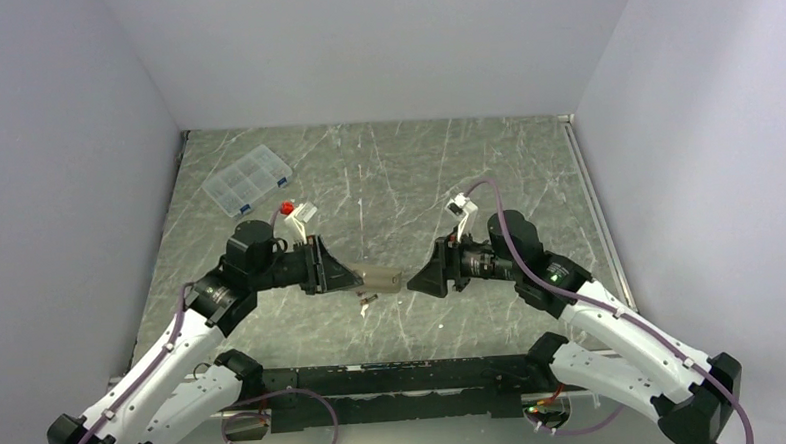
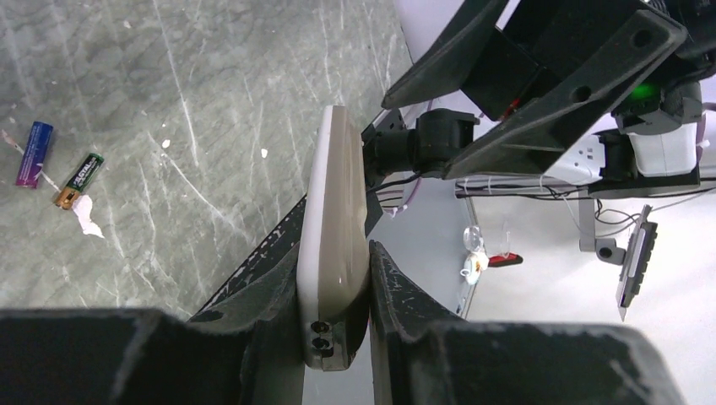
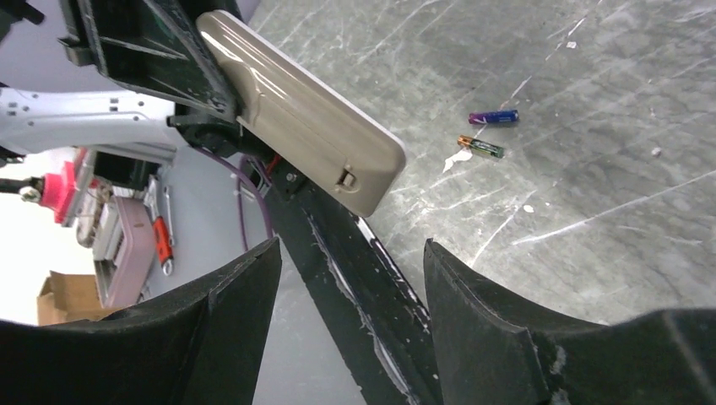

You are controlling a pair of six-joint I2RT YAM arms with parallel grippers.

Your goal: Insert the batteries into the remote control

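Observation:
My left gripper (image 1: 343,277) is shut on the remote control (image 1: 379,279), holding it above the table, its beige back with a cover latch showing in the right wrist view (image 3: 304,110). In the left wrist view (image 2: 333,228) it stands edge-on between the jaws. My right gripper (image 1: 412,281) is open and empty, just right of the remote's free end; its fingers (image 3: 490,312) are about level with it. Two batteries lie on the table below the remote (image 1: 366,301): a blue-purple one (image 2: 34,153) (image 3: 494,117) and a green-and-copper one (image 2: 79,179) (image 3: 480,148).
A clear compartmented plastic box (image 1: 248,178) lies at the back left. A small red-and-white object (image 1: 294,209) sits near the left wrist. A white scrap (image 2: 85,215) lies by the batteries. The black frame rail (image 1: 396,377) runs along the table's near edge.

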